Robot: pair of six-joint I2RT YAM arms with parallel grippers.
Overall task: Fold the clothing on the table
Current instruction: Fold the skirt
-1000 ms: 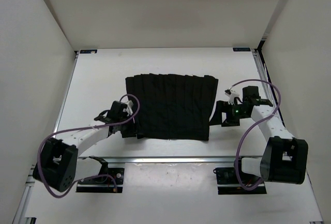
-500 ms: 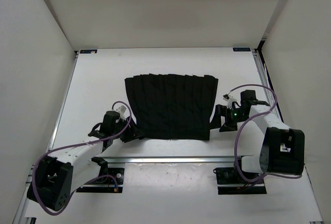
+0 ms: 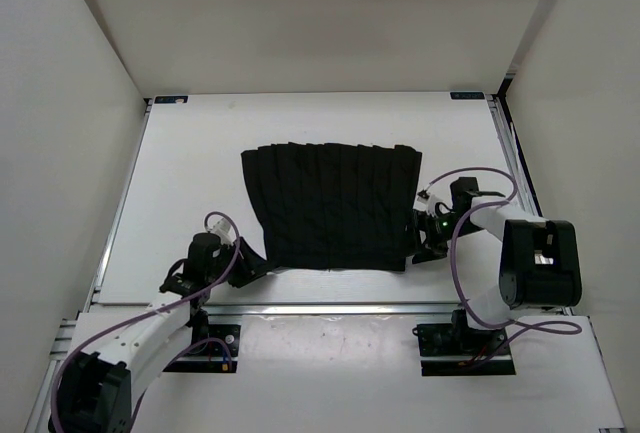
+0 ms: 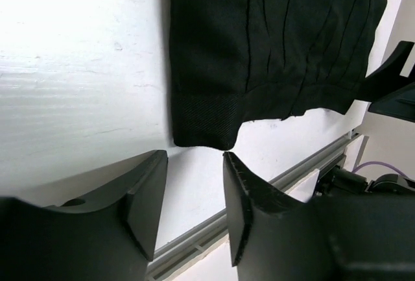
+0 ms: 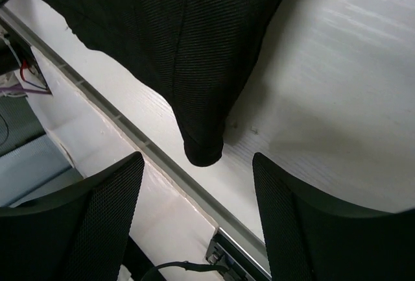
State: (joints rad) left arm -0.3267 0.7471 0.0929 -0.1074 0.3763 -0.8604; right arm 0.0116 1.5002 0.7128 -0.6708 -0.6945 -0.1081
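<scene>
The black pleated clothing lies flat in the middle of the white table. My left gripper sits low at the garment's near left corner. In the left wrist view that corner lies just ahead of my left gripper, which is open with only bare table between its fingers. My right gripper is at the near right corner. In the right wrist view it stands open, wide apart, with the rounded corner of the clothing at the mouth of the jaws, untouched.
A metal rail runs along the table's near edge, close behind both grippers, and shows as the rail and the rail in the wrist views. White walls close in the left, back and right. Purple cables loop off both arms.
Both arms drew back toward the near edge and the right one lowered. The left gripper slid to the near left corner, the right to the near right corner. Both pairs of jaws have narrowed.
</scene>
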